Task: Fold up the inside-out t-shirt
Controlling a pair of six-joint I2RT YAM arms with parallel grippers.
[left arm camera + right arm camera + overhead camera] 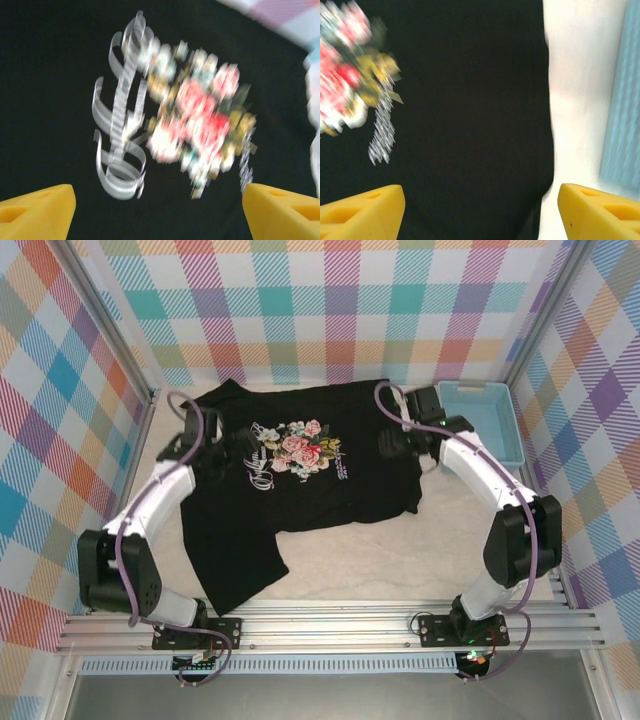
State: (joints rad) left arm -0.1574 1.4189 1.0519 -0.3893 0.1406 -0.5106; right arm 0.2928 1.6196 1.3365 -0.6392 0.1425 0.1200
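t-shirt: black soft cloth short-sleeved t-shirt (335, 495), floral print (300, 447) facing up, spread across the middle of the white desk (400, 560) (one flap trails toward the near-left edge)
left tool (159, 200): yellow fingers (35, 207) wide apart, nothing held, over the t-shirt's left part beside the floral print
right tool (481, 197): wide open, empty, over the t-shirt's right edge
basket: light-blue plastic basket (490, 420), far right, bare desk between it and the t-shirt

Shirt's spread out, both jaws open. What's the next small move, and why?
Probably lower the right jaws and pinch the right edge of the t-shirt: they stand open with that edge between them, holding nothing, and the shirt lies spread, not yet folded.
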